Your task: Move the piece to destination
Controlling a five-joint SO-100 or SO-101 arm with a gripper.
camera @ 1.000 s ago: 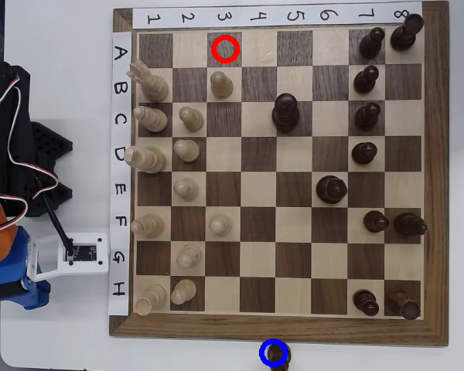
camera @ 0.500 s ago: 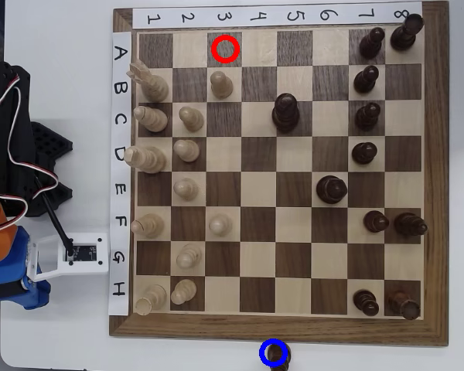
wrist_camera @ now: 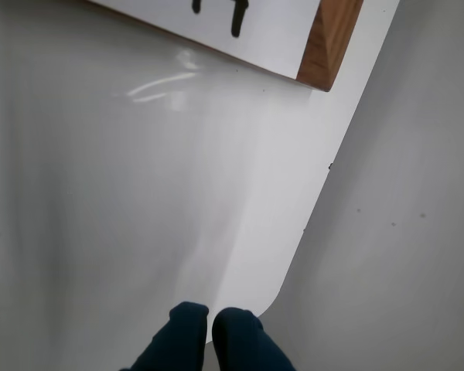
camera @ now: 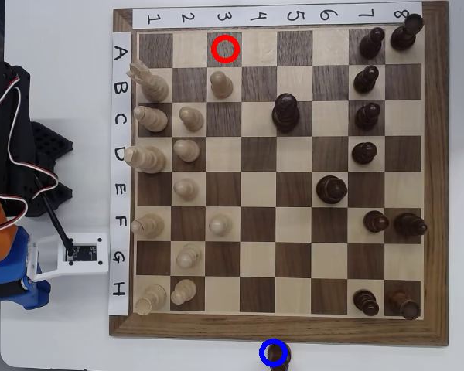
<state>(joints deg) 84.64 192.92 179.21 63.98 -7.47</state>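
Pawn [camera: 275, 355], dark brown with a round head: it stands off the board [camera: 278, 329] on the white bench [camera: 62, 332], just below the middle of the board's lower rim in the overhead view, and the blue ring [camera: 261, 352] sits around its head.

Far left, overhead view: my arm [camera: 8, 232], black, orange and blue, rests on the bench beside the lettered strip, well apart from the pawn.

Left columns of the board: pale pieces, upright.

Column 3, row A: a red ring [camera: 213, 49] on a dark square with nothing inside it; a pale pawn [camera: 221, 83] stands one square below.

Middle and right columns: dark pieces, the two biggest [camera: 284, 112] [camera: 331, 188] near the centre.

Wrist view: my claw [wrist_camera: 211, 331] enters from the bottom edge, its two dark blue fingertips [wrist_camera: 187, 328] together with only a thin seam between them and nothing clamped. Beneath it lie bare bench and the bench's rounded corner; a wooden corner of the board [wrist_camera: 332, 39] shows at the top.
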